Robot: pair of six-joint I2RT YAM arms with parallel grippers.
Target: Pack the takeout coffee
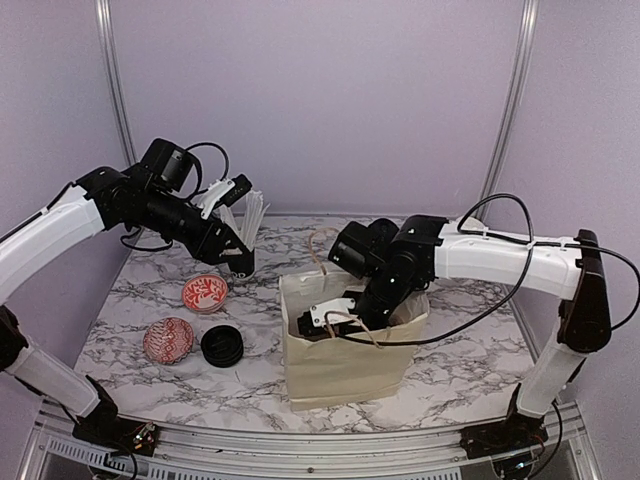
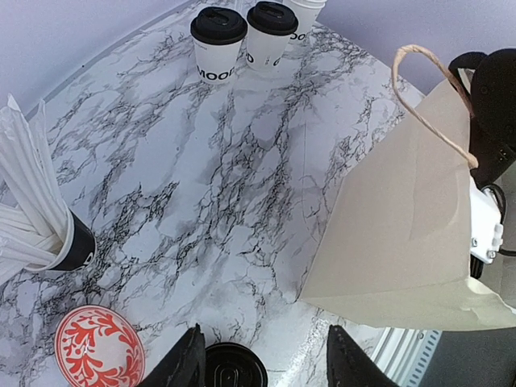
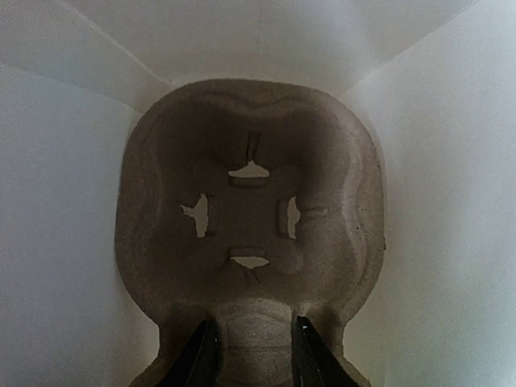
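Note:
Two takeout coffee cups [image 2: 218,44] [image 2: 270,32], white with black lids, stand side by side at the far edge of the marble table in the left wrist view, and a third cup [image 2: 302,12] is partly cut off beside them. They do not show in the top view. My left gripper [image 2: 266,363] [image 1: 240,262] hangs open above the table, far from the cups. My right gripper [image 3: 254,355] [image 1: 330,320] is down inside the paper bag [image 1: 350,350], its fingers closed on the raised middle rib of a brown pulp cup carrier [image 3: 250,218].
A loose black lid [image 2: 234,367] [image 1: 222,346] lies on the table under my left gripper. Two red-patterned bowls [image 1: 205,292] [image 1: 168,340] sit at the left. A black cup of white sticks [image 2: 76,242] stands behind them. The bag [image 2: 395,234] has a twisted paper handle [image 2: 435,97].

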